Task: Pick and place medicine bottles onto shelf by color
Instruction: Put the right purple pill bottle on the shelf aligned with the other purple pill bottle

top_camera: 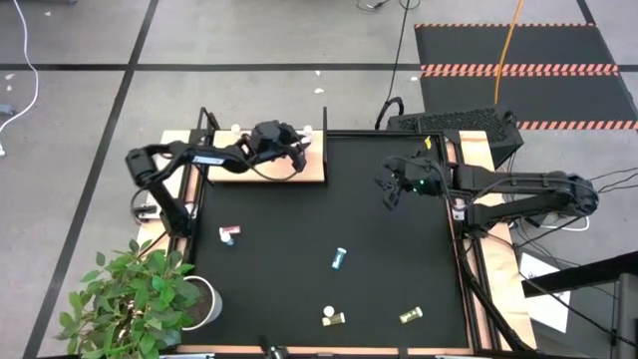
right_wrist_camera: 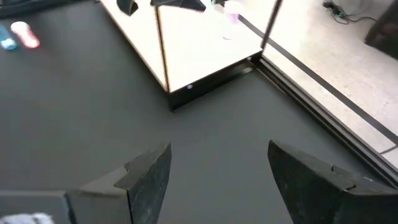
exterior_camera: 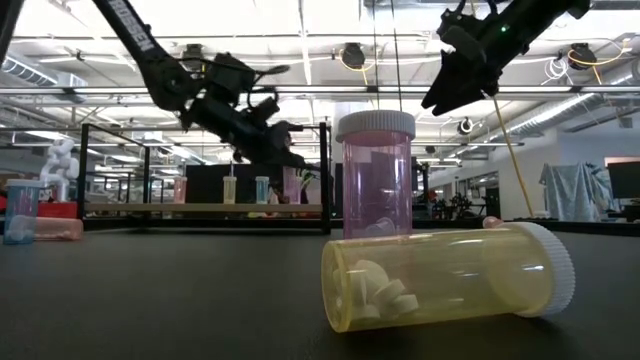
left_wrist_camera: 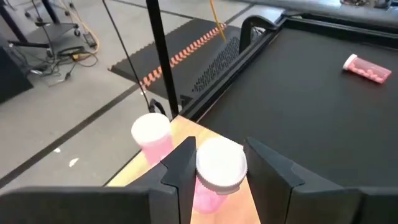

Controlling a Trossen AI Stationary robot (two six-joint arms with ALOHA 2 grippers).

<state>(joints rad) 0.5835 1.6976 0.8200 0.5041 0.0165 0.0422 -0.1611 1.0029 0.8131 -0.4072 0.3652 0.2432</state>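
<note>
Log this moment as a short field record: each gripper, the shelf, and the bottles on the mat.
left gripper: over the shelf, shut on a pink bottle
on shelf: another pink bottle standing beside it
right gripper: open, empty, above the black mat
on mat: pink-and-blue pair, blue bottle, two yellow bottles, two more pink bottles

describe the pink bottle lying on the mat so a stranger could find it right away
Start at the light-wood shelf at the black mat's far left corner. Below it, near the mat's left edge, the pink bottle lies on its side. The mat's other loose bottles are blue, yellow or pink.
</note>
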